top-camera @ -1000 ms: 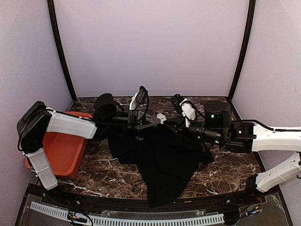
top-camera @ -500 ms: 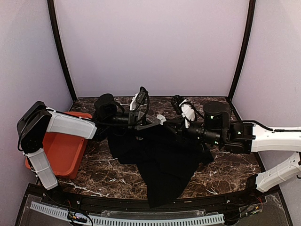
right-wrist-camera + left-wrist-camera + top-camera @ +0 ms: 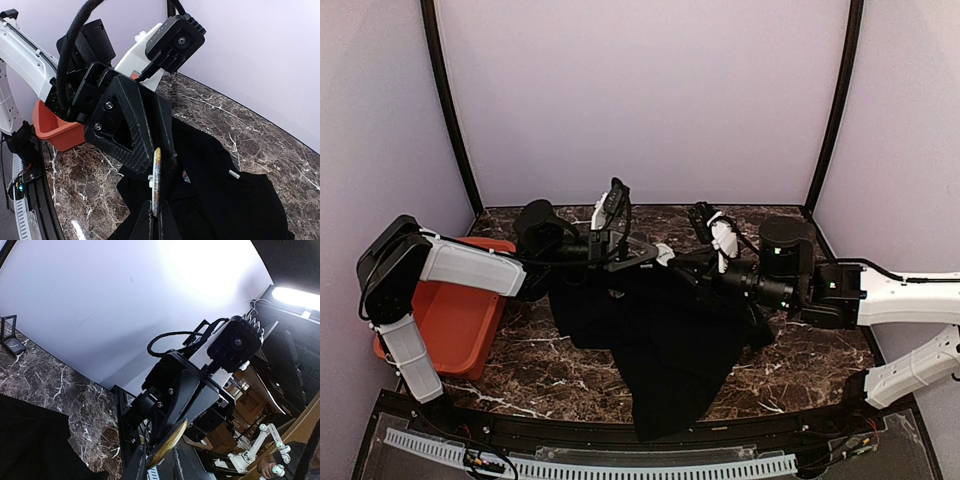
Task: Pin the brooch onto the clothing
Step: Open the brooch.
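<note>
The black T-shirt lies crumpled on the marble table, its small colourful chest print facing up. Above its collar end the two grippers meet tip to tip. The brooch is a thin gold-rimmed disc seen edge-on, with a white fitting on its back. My right gripper is shut on the brooch's lower edge. My left gripper is part open at the same brooch on the opposite side. From above, the brooch shows only as a pale speck between the left gripper and the right gripper.
An orange bin stands at the table's left side, beside the left arm. Lilac walls close in the back and both sides. A small black stand sits on the marble near the wall. A white label marks the shirt's collar.
The left wrist has tipped up and back a little, and the right arm has shifted slightly to the right. The brooch stays held by the right fingertips only.
</note>
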Tool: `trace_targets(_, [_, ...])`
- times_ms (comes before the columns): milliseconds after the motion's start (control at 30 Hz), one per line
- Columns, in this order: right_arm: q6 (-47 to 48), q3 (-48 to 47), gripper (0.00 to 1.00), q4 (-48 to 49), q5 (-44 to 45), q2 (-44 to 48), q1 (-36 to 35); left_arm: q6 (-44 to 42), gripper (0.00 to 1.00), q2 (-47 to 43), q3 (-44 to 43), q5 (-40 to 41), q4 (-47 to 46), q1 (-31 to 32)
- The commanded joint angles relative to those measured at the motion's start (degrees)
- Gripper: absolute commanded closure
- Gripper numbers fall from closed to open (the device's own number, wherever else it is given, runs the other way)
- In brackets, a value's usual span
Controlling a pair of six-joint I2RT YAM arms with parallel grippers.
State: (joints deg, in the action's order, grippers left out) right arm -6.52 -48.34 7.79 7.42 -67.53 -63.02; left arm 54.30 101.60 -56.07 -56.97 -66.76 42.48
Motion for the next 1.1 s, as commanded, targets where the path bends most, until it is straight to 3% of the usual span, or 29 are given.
trace_targets(0, [-0.68,0.48,1.00,1.61,0.03,0.45,0.18,-1.58,0.82,-0.81,0.54,-1.01,0.10,0.14])
trace_targets(300, [-1.03,0.04,1.00,2.05,-0.28,-0.27,0.21,-2.60,0.78,-0.73,0.33,-1.20,1.85,0.46])
trace_targets(1067, [-0.75,-1.00,1.00,1.81,-0.29,-1.63,-0.21,-5.24,0.87,-1.20,0.09,-0.33,5.91,0.68])
